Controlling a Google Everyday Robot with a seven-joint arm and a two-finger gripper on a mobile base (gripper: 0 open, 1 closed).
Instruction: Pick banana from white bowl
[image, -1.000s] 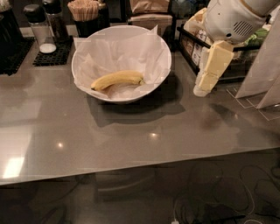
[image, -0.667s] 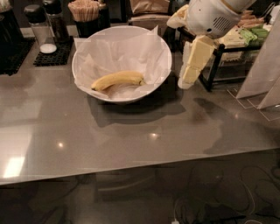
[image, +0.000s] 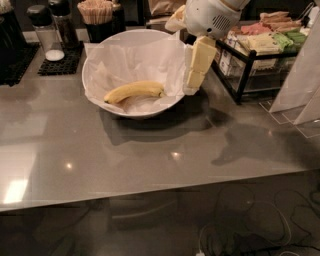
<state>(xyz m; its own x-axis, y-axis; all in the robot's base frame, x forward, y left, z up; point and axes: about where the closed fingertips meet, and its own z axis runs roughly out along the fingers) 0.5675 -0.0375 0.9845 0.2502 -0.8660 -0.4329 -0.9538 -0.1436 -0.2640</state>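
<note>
At the white bowl's right rim: gripper (image: 191, 89) hangs pointing down, cream-coloured, under the arm's round white housing (image: 215, 17). Open or closed: fully open. In this view its tip overlaps the edge of the paper liner (image: 135, 60) where it laps over the rim; can't confirm contact.

Banana (image: 134, 91) lies in the white bowl (image: 150, 111), on the crinkled paper, front half of the bowl. It runs roughly left to right, with the curve arching toward the back. Its right end is the one nearer the gripper, but clearly apart from it.

Bowl sits on a grey glossy counter (image: 150, 165), toward the back, casting a shadow forward.

Further out:
- right of the gripper, a black wire rack (image: 240, 80) with packaged snacks (image: 265, 42) on top
- far right edge, a white sheet or bag (image: 300, 85), can't tell which
- back left, a black mat (image: 60, 65) carrying a glass shaker with a black lid (image: 42, 27)
- behind the bowl, a dark cup of wooden sticks (image: 97, 12)
</note>
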